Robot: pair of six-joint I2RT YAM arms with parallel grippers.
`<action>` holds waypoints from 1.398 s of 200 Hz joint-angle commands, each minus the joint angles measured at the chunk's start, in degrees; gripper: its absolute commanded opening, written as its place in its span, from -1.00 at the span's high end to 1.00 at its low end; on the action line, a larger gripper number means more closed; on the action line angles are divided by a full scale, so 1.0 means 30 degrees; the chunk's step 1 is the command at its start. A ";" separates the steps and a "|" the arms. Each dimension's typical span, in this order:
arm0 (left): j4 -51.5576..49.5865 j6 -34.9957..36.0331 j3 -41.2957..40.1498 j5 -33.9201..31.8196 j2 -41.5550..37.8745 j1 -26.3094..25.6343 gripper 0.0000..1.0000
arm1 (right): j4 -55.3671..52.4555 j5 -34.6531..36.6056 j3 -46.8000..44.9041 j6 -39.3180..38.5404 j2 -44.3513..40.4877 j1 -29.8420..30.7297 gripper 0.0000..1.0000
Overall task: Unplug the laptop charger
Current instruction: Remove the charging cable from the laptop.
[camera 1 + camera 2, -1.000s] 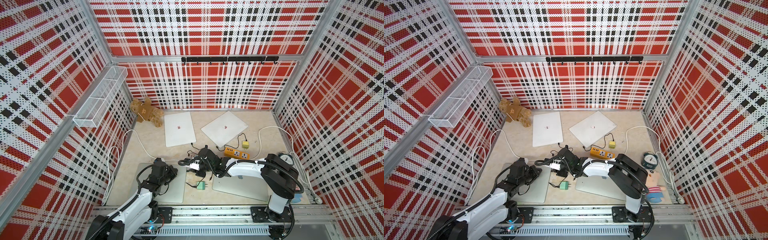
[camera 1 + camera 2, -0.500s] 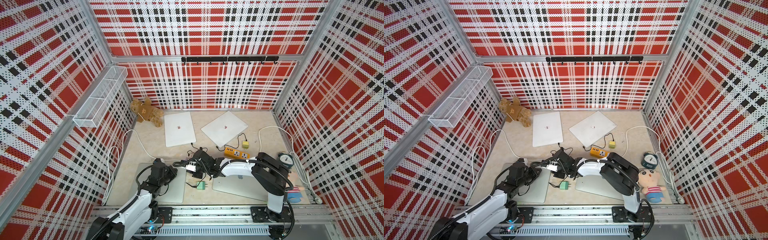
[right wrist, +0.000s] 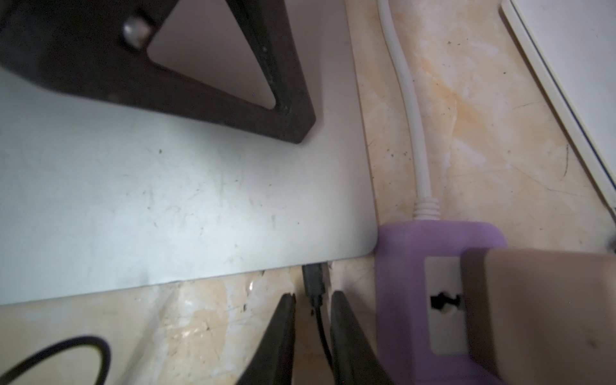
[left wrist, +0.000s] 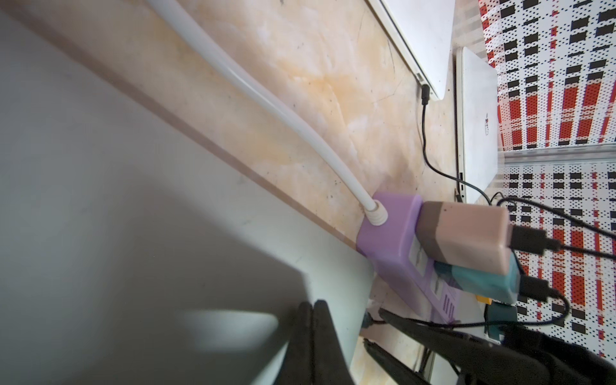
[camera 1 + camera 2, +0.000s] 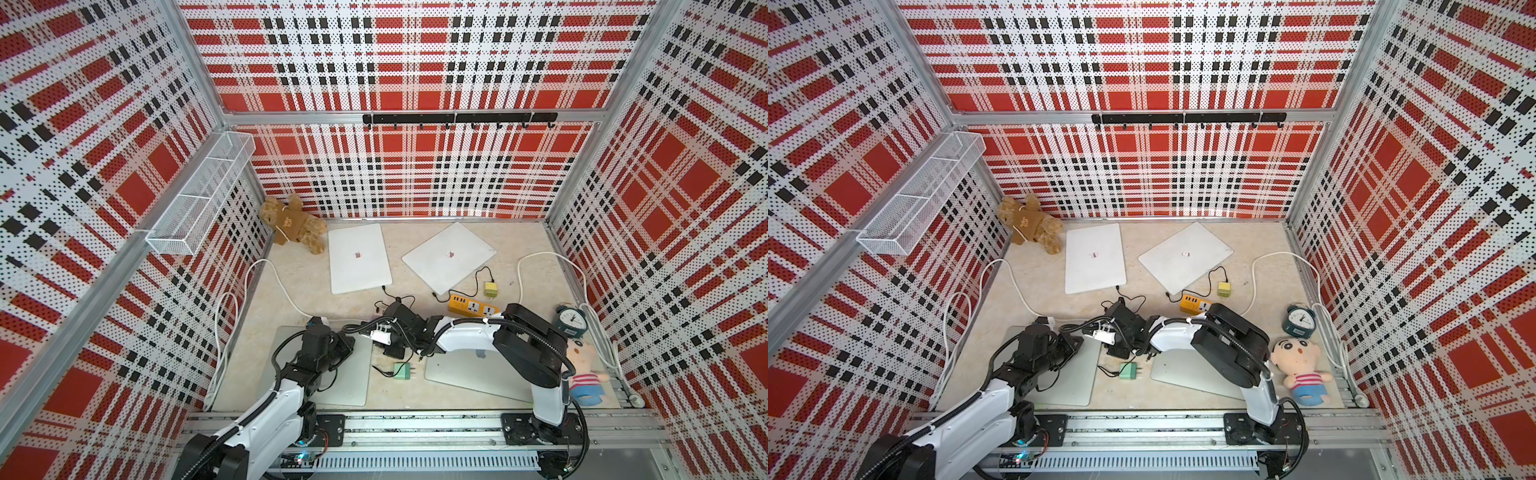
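Black charger plug [image 3: 313, 280] sits in the grey laptop [image 3: 166, 200], between the fingers of the right claw [image 3: 312, 295], narrowly parted and not touching it; left claw [image 4: 311, 333] is closed tight, empty.

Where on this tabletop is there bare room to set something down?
Bare: between the left white cable and the left white laptop; inside the right cable loop near the alarm clock. Crowded: the middle, around the green charger, purple power strip and black cords.
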 commanded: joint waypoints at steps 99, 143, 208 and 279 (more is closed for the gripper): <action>-0.0190 0.0251 -0.0358 -0.0188 0.0000 -0.0046 0.90 | -0.1047 -0.0756 0.1362 -0.0058 0.1499 0.0220 0.60; -0.0285 0.0250 -0.0357 -0.0327 -0.0042 -0.0178 0.90 | -0.1260 -0.0686 0.1436 -0.0196 0.1631 0.0205 0.75; -0.0337 0.0287 -0.0341 -0.0448 -0.0009 -0.0301 0.90 | -0.2126 0.0502 0.1589 -0.1467 0.1215 0.0115 0.91; -0.0425 0.0334 -0.0278 -0.0540 -0.0007 -0.0367 0.90 | -0.1872 -0.1216 0.1359 -0.0130 0.1258 0.0043 0.91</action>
